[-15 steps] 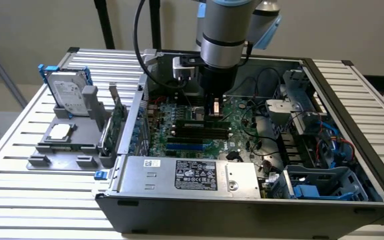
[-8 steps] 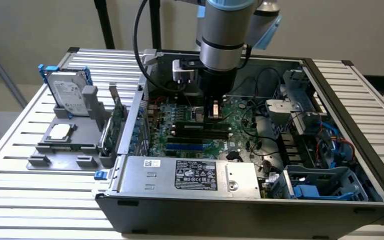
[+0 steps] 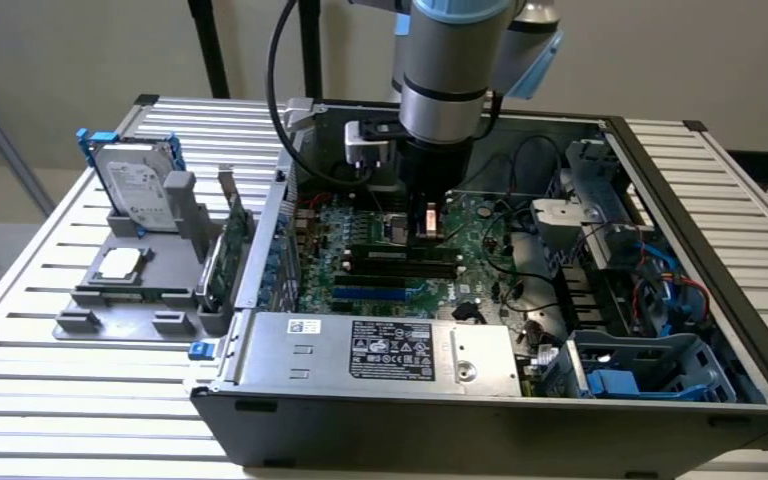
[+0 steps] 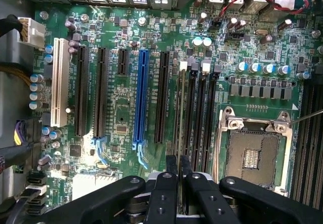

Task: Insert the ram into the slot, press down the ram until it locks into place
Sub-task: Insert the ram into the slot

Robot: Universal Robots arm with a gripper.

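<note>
Green and seen edge-on, the ram (image 4: 180, 113) stands as a thin strip along the slot (image 4: 184, 98), the memory socket lying nearest the long black expansion sockets. The tool (image 4: 178, 167) is pinched on it near one end, its two fingers (image 4: 170, 171) pressed against the stick's flat faces. In the exterior view the tool (image 3: 424, 222) hangs low inside the open case (image 3: 491, 405), over the motherboard (image 3: 478, 240); the case sits on a slatted metal bench (image 3: 37, 330). Whether the stick is already bottomed in the slot cannot be told from above.

Risks, as I judge them: the grip sits at one end, so a push may seat that end and leave the far end riding high, with only one latch closing. A stick slightly tilted or off the slot's line would bind on the socket walls, and the force would then bend the motherboard. A notch facing the wrong way would block it outright. The fingers could also slide down the smooth faces instead of driving the stick.

Counted: one ram, one tool with two fingers, four alike memory slots side by side, one blue socket (image 4: 141, 98), one white socket (image 4: 59, 82), one processor socket (image 4: 252, 153)
</note>
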